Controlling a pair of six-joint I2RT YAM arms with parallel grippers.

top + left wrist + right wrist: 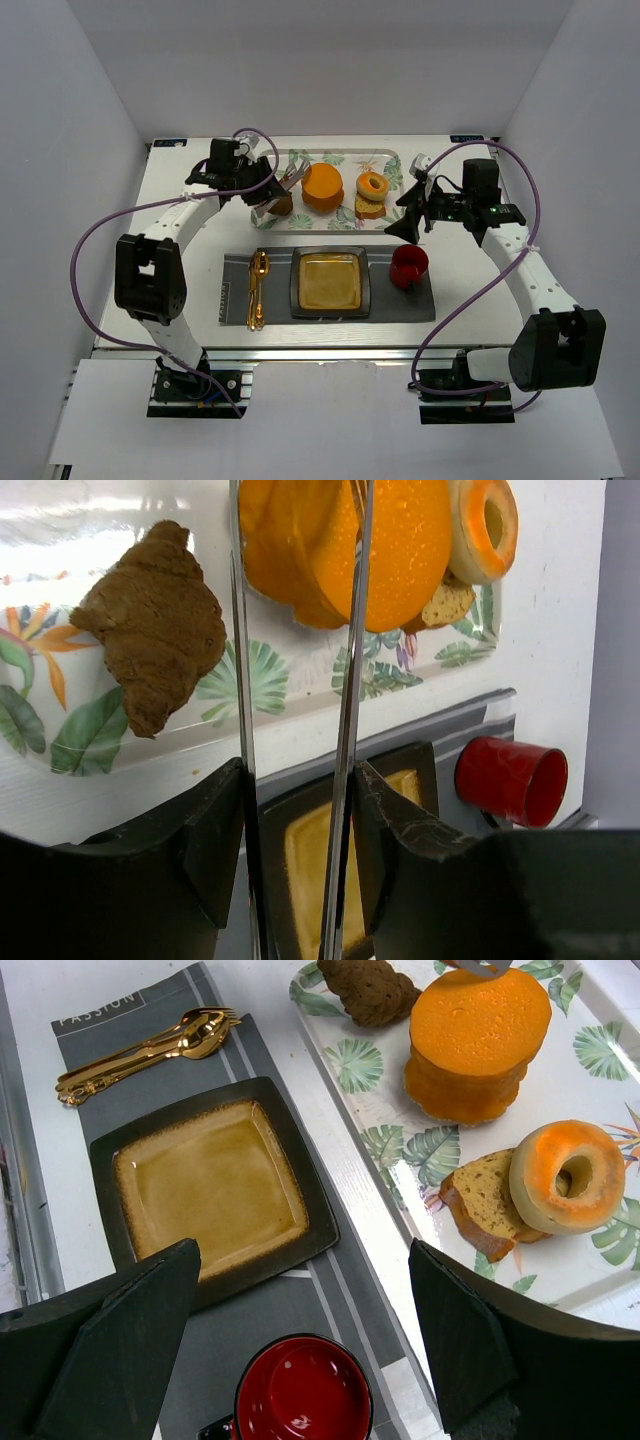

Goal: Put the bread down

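Left hand [300, 780]: grasping metal tongs [345, 680]; tips cut off in left wrist view, right wrist view shows them over orange cake [480, 1040]. Croissant [150, 625]: on leaf-print tray [60, 770], beside tongs, apart. Right hand [300, 1250]: released, empty, above red cup [300, 1390]. 1 bread slice [480, 1200]: half hidden under bagel [565, 1175].

The right gripper [303, 1250] holds its black fingers wide apart above a red cup [303, 1392] at the right end of a grey placemat [290, 1310]; a square amber plate [210, 1185] sits mid-mat, gold cutlery [145, 1050] at the left end. On the far side, a leaf-print tray [400, 1150] holds, left to right, a croissant [370, 990], a round orange cake [478, 1045], and a glazed ring [567, 1175] resting on a bread slice [480, 1200].
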